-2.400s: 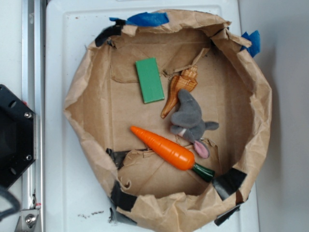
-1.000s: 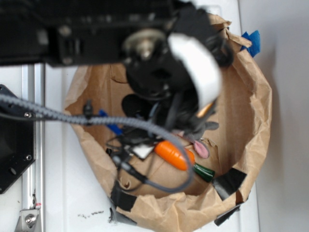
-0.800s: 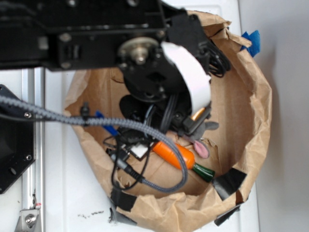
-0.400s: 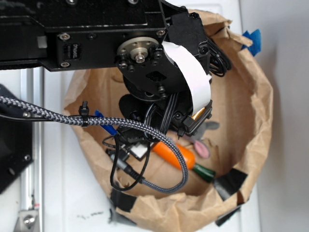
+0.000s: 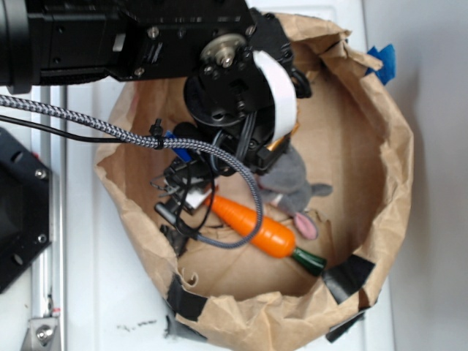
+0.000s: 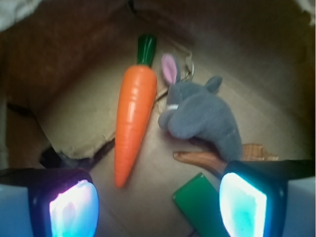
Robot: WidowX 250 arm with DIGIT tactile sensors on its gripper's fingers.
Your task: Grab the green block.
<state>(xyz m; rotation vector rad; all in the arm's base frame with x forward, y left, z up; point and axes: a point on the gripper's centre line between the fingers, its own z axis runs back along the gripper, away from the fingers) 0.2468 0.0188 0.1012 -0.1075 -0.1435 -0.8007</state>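
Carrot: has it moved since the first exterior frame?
No. In the exterior view the carrot lies at the same diagonal, its green stem toward the black tape on the bag's lower right rim, as before. The arm now covers part of its tip.

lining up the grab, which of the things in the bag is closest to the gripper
The green block, lying flat just inside the right fingertip of the open gripper; carrot and bunny sit farther off.

Arm [image 5: 131, 36] reaching in from the left, wrist pitched downward, jaws spread wide.
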